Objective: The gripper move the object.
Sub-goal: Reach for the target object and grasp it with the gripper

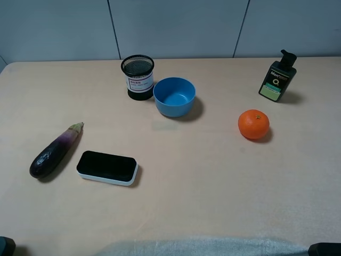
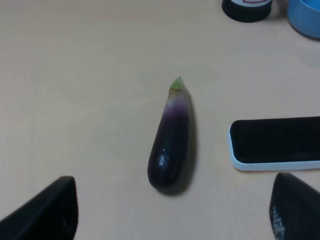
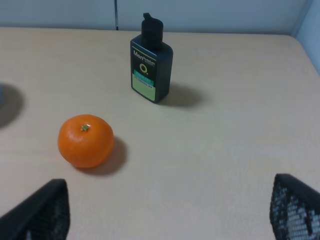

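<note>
The orange mandarin (image 1: 253, 124) sits alone on the table, right of the blue bowl (image 1: 174, 96). In the right wrist view the mandarin (image 3: 85, 140) lies ahead of my right gripper (image 3: 169, 215), off toward one finger; the jaws are wide apart and empty. My left gripper (image 2: 172, 215) is also open and empty, with the purple eggplant (image 2: 171, 142) lying ahead between its fingers. In the high view only small dark bits of the arms show at the bottom corners, left (image 1: 5, 246) and right (image 1: 326, 249).
A dark pump bottle (image 1: 277, 76) stands behind the mandarin at the back right. A black mesh cup (image 1: 138, 77) stands beside the bowl. The eggplant (image 1: 55, 151) and a black and white flat case (image 1: 107, 167) lie at the front left.
</note>
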Robot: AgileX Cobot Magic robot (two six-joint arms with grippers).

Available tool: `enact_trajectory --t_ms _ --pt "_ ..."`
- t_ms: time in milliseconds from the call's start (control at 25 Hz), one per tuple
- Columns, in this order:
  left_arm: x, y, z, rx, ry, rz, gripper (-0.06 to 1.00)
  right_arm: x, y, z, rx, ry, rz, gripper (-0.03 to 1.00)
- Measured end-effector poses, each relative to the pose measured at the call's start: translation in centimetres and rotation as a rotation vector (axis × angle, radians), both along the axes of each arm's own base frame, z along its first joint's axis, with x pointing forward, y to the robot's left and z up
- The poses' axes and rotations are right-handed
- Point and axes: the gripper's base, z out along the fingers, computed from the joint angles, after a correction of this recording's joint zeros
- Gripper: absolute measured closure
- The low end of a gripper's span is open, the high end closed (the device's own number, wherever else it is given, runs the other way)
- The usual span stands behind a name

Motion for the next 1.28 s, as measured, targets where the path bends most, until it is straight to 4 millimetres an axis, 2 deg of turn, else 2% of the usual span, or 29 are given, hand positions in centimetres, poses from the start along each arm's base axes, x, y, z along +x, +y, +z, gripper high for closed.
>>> enact_trajectory --t_ms 320,440,680,840,960,1280 --pt "0.0 0.0 0.0 0.0 0.0 0.0 0.17 0.1 0.0 0.0 0.004 0.003 0.002 0.36" --pt "0.0 0.0 0.0 0.0 0.0 0.0 0.17 1.1 0.0 0.0 0.016 0.07 -0.005 0.36" --pt "0.0 0.0 0.0 0.0 0.0 0.0 0.17 4.8 0.1 1.1 0.053 0.246 -0.026 0.36" --pt "0.0 0.0 0.0 0.0 0.0 0.0 0.17 7.6 0.1 2.3 0.055 0.331 -0.031 0.36" --pt "0.0 0.0 0.0 0.0 0.0 0.0 0.17 10.1 0.1 2.5 0.054 0.42 -0.033 0.36" --pt "0.0 0.0 0.0 0.0 -0.001 0.0 0.17 17.8 0.1 0.6 0.05 0.656 -0.041 0.36"
